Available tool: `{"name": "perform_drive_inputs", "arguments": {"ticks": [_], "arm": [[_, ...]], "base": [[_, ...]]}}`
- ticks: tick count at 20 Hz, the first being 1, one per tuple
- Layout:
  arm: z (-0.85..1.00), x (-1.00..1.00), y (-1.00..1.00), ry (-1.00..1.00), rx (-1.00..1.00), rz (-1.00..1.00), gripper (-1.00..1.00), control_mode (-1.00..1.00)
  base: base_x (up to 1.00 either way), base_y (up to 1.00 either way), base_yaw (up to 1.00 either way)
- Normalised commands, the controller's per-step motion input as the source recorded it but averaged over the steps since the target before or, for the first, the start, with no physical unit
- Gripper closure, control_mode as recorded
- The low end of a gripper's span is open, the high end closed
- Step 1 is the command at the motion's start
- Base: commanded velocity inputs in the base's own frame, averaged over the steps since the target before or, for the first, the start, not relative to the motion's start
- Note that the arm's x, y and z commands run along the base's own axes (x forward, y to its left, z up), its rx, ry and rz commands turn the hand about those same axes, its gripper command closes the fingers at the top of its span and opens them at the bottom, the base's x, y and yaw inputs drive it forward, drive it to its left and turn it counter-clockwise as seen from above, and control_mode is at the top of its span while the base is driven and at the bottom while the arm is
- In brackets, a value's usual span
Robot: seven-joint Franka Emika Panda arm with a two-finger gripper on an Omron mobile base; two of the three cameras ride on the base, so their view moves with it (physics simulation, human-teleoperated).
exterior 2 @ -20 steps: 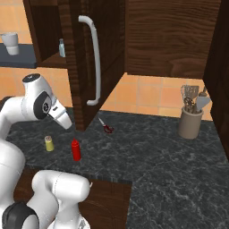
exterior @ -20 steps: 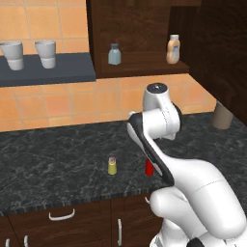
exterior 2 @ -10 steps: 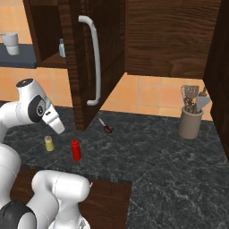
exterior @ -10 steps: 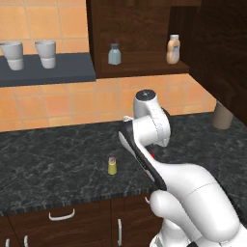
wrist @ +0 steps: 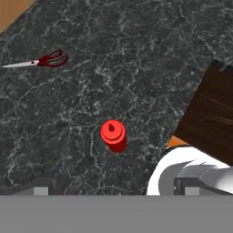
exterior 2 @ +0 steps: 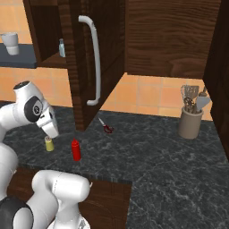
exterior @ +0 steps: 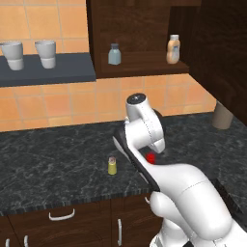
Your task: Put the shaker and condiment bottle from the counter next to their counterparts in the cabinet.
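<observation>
Standing upright on the dark marbled stone table (wrist: 150, 54), the small red squeeze bottle (wrist: 113, 135) sits below the downward-looking hand, suggesting a top grasp; the gripper's jaws are spread wide, holding nothing.

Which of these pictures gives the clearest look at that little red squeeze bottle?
The right base view: the condiment bottle stands in full side profile on the counter. The hand view looks down on its top; the left base view shows a sliver behind the arm.
</observation>
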Motion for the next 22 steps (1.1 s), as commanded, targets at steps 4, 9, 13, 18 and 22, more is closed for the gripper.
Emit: {"name": "perform_drive_inputs", "arguments": {"ticks": [4, 9, 13, 18, 22], "arm": [[-0.10, 0.00, 0.02, 0.00, -0.01, -0.27, -1.00, -1.00], [-0.19, 0.00, 0.00, 0.00, -0.05, -0.22, -1.00, -1.00], [-0.21, 0.00, 0.00, 0.00, -0.16, -0.01, -1.00, -1.00], [-0.07, 0.02, 0.00, 0.00, -0.08, 0.00, -1.00, -1.00], [-0.21, 0.11, 0.00, 0.00, -0.10, 0.00, -1.00, -1.00]], "base": [[0.00, 0.00, 0.00], [0.00, 0.00, 0.00], [0.00, 0.00, 0.00], [0.00, 0.00, 0.00], [0.00, 0.00, 0.00]]}}
